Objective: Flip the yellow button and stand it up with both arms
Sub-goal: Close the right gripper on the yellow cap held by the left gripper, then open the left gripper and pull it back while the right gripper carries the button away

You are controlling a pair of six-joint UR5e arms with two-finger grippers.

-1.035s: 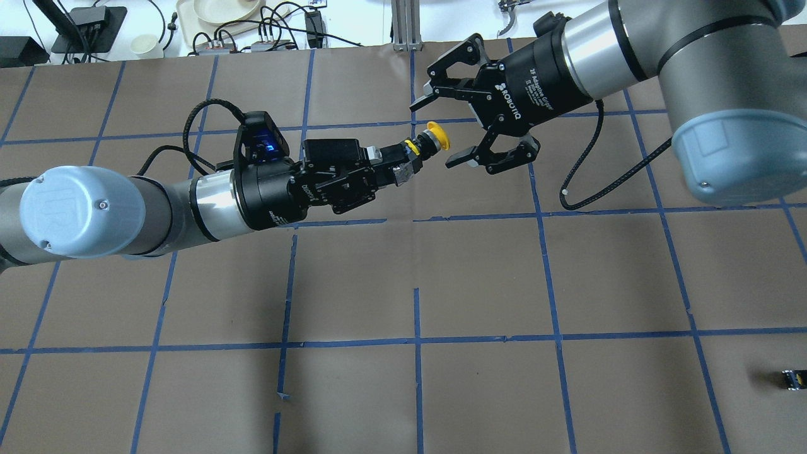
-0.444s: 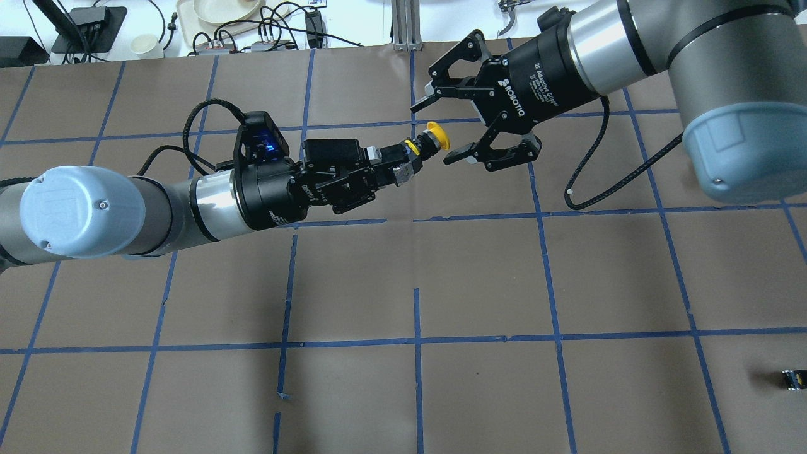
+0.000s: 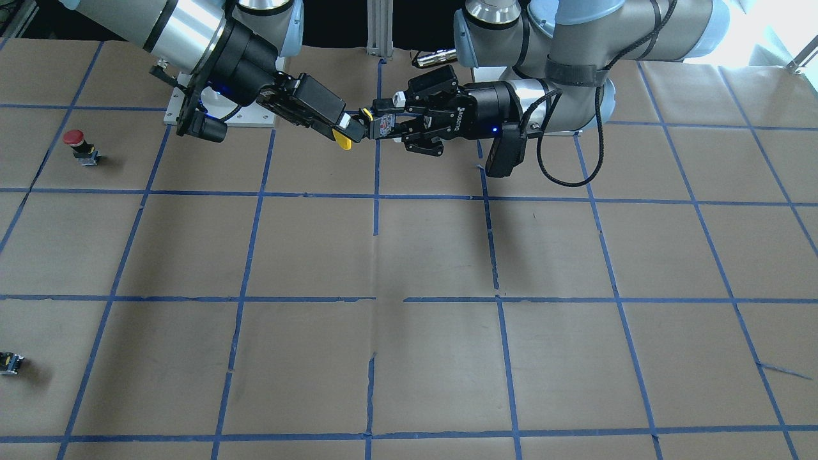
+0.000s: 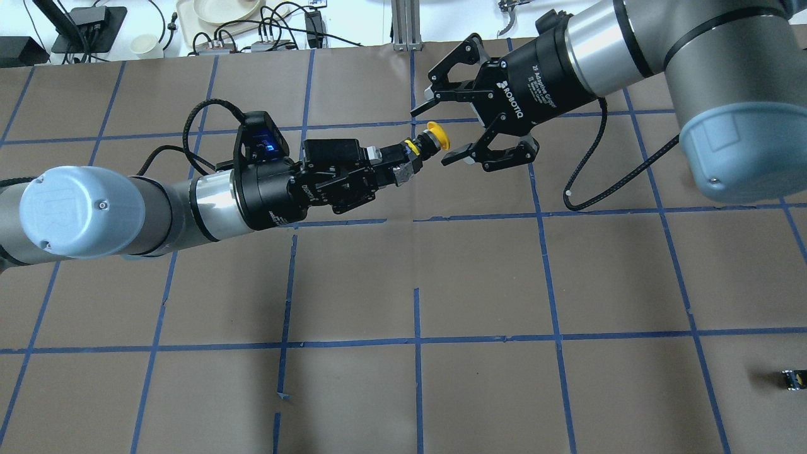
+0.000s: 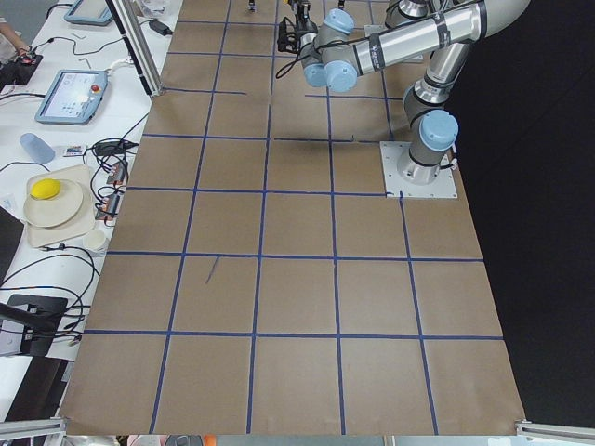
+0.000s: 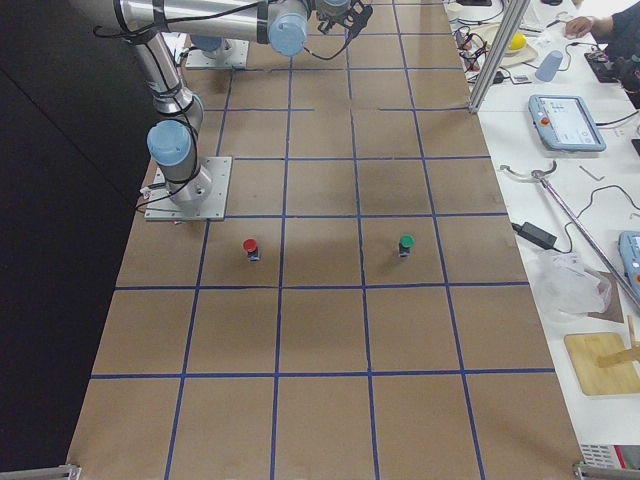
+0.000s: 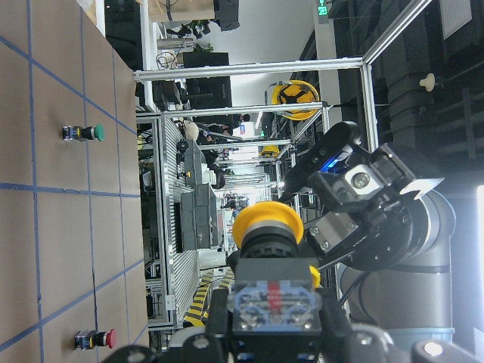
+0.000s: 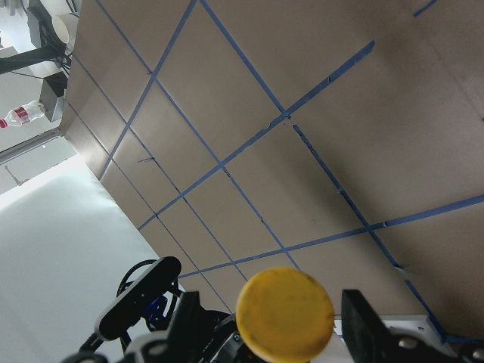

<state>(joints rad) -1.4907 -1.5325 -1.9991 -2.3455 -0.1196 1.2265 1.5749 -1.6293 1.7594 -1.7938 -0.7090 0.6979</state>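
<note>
The yellow button (image 4: 437, 135) has a smooth round mushroom cap on a boxy black-and-grey body. It hangs sideways in the air above the far middle of the matte brown, blue-taped tabletop (image 4: 479, 277), with its cap toward the right arm. The left end effector (image 4: 398, 165) is clamped narrow on the body, its arm stretched nearly level. The right end effector (image 4: 435, 131) is spread wide, its fingertips either side of the cap with gaps showing. A red-capped switch (image 3: 75, 142) stands well apart, toward the robot's right.
</note>
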